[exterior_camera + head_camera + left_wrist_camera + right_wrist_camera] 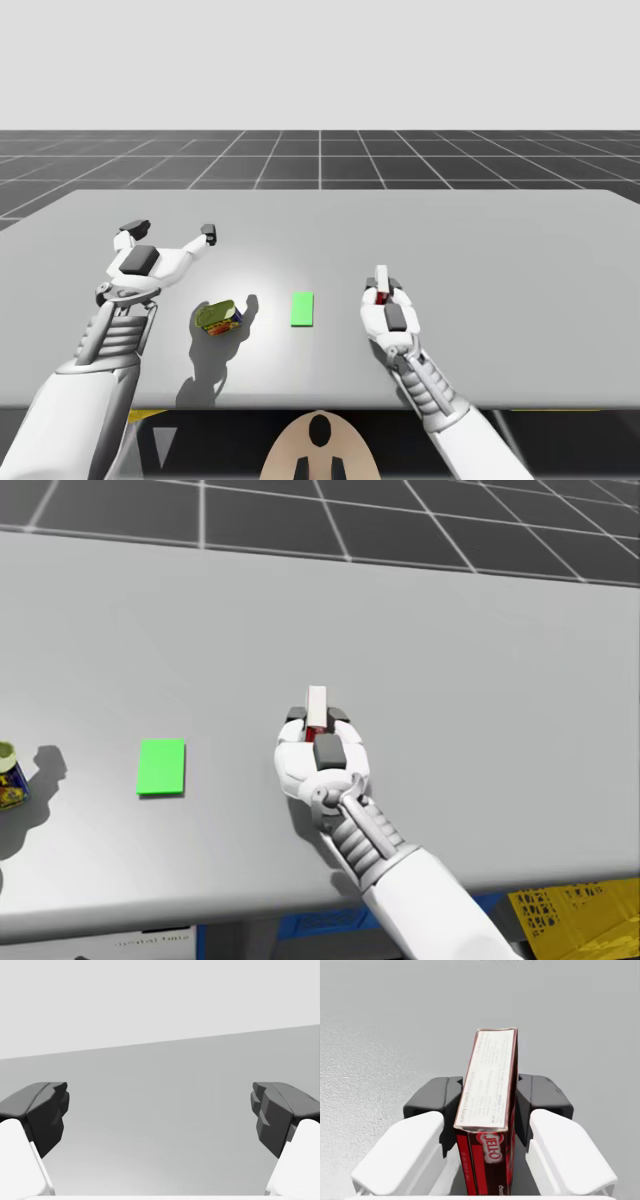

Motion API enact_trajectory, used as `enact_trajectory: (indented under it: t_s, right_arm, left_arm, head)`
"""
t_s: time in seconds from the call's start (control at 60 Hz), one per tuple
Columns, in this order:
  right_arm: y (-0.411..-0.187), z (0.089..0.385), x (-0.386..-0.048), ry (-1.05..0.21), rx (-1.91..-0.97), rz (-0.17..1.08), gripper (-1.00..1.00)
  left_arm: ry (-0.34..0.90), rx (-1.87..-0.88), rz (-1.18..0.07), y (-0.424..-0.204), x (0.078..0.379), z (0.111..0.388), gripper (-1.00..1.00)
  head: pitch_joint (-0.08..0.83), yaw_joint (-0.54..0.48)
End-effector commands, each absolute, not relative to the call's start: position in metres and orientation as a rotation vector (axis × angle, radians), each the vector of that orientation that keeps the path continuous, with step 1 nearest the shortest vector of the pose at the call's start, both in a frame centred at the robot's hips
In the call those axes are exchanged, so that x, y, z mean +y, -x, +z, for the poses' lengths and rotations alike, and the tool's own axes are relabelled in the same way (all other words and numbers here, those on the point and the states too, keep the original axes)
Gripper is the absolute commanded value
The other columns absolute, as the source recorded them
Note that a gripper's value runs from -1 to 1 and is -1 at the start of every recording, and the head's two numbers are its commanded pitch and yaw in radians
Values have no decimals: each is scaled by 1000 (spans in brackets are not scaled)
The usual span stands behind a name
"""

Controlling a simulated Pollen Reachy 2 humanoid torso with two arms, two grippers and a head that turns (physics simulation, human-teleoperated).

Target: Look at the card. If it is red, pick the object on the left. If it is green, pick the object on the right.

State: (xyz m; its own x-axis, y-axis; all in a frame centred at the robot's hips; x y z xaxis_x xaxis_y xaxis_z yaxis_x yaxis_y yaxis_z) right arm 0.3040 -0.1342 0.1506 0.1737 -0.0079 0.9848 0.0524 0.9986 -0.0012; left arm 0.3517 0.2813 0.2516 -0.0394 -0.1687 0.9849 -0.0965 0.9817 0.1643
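Observation:
A green card [302, 308] [161, 767] lies flat near the middle of the table. To its left lies a green-topped can [218, 317] [8, 777] with a colourful label, tipped on its side. On the card's right, my right gripper [382, 283] [317, 718] [487, 1102] is shut on a narrow red box [380, 291] [316, 708] [490, 1105], with one dark pad on each side face. The box's white face points up. My left gripper [168, 232] [160, 1115] hangs open behind and left of the can, with nothing between its fingers.
The grey table [500, 250] spreads wide behind and to the right of my right hand. Its front edge runs beneath my forearms. A yellow crate [578, 910] sits below the table edge at the right.

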Motion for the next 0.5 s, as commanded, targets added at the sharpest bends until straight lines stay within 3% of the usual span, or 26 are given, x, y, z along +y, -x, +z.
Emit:
enact_trajectory:
  t_s: [0.017, 0.217, 0.5]
  right_arm:
    - [-296, 149, -100, -75, -1363, -97, 1000]
    - [-296, 150, -102, -72, -1364, -95, 1000]
    - [-293, 153, -102, -85, -1375, -89, 1000]
  left_arm:
    - [-207, -1612, -60, -351, 281, 251, -1000]
    - [-207, -1612, -60, -351, 280, 251, -1000]
    - [-210, -1608, -61, -351, 279, 250, -1000]
  head:
    - [637, -253]
    - [600, -254]
    - [365, -275]
